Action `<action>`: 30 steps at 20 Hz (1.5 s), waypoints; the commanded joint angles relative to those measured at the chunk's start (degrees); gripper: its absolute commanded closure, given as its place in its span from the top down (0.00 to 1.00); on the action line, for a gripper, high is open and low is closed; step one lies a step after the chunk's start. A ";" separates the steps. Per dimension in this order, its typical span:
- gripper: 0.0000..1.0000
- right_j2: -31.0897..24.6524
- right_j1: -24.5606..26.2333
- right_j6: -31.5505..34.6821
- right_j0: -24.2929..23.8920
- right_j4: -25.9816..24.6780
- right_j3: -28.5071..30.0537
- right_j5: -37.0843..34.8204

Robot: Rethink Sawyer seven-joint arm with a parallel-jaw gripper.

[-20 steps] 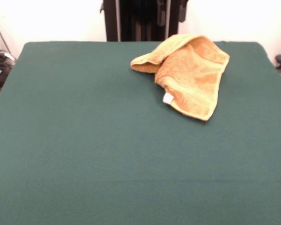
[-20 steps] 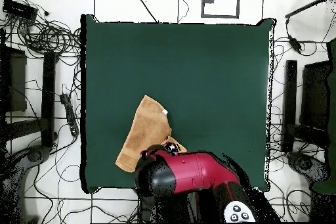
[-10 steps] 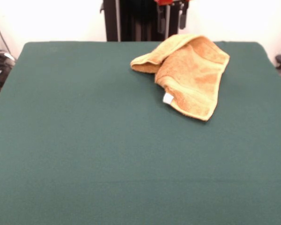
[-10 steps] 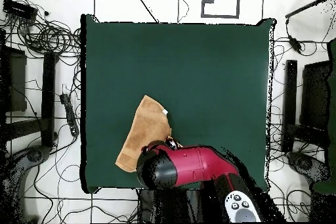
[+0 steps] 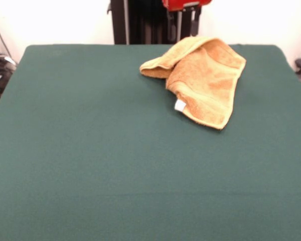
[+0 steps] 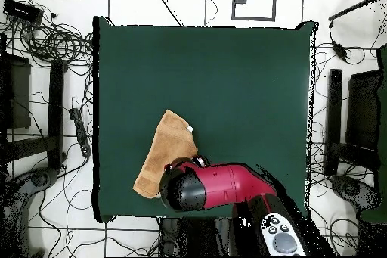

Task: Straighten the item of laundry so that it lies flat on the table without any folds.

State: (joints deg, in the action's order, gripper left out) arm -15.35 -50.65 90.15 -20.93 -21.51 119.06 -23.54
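Note:
The item of laundry is an orange-yellow towel lying crumpled at the far right of the green table. Its far-left part is rolled over into a thick fold, and a white tag sticks out at its near edge. My gripper hangs at the top edge just behind the towel's far side, open, with nothing between its fingers. In the overhead view the red arm covers the gripper and one end of the towel, which lies near the table's lower left corner.
Black stands and tangled cables ring the table on the floor. The dark pedestal column rises behind the far edge. The towel lies close to the table's far edge and right side.
The gripper has come down a little at the top of the front view, showing more red housing. In the overhead view the arm's head has slid slightly up the picture. The towel has not moved.

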 commanded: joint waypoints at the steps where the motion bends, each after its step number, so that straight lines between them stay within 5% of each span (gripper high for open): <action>1: 1.00 -4.73 3.69 -1.27 -0.51 -0.96 -3.73 -5.49; 30: 1.00 -6.54 5.05 -4.29 -2.67 -2.04 -8.76 -9.93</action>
State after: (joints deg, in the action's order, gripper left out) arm -15.52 -49.79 90.15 -24.34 -21.54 112.20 -28.57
